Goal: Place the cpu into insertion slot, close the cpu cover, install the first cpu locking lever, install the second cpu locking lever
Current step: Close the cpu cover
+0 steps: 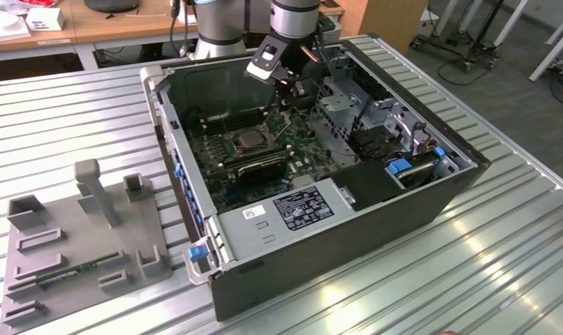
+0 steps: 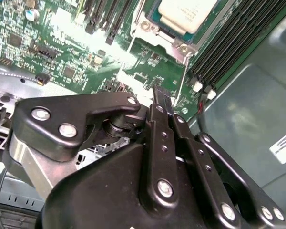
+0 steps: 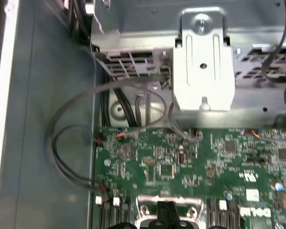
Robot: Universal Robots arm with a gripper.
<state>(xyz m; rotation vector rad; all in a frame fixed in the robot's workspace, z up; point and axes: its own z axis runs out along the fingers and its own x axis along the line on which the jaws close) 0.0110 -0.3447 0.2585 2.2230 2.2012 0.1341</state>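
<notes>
exterior view: a slatted table (image 1: 77, 118) bears the open computer case (image 1: 291, 276), green circuit board (image 1: 302, 143) inside. in the second wrist view the cpu (image 2: 186, 13) sits in the insertion slot (image 2: 176, 45); the gripper (image 2: 158, 94), pinched together on nothing, hangs above the board near it.

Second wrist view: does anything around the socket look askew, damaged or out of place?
Nothing stands out. The cpu lies flat and square in the insertion slot, the green board around it looks intact, and the gripper hangs clear of both.
</notes>
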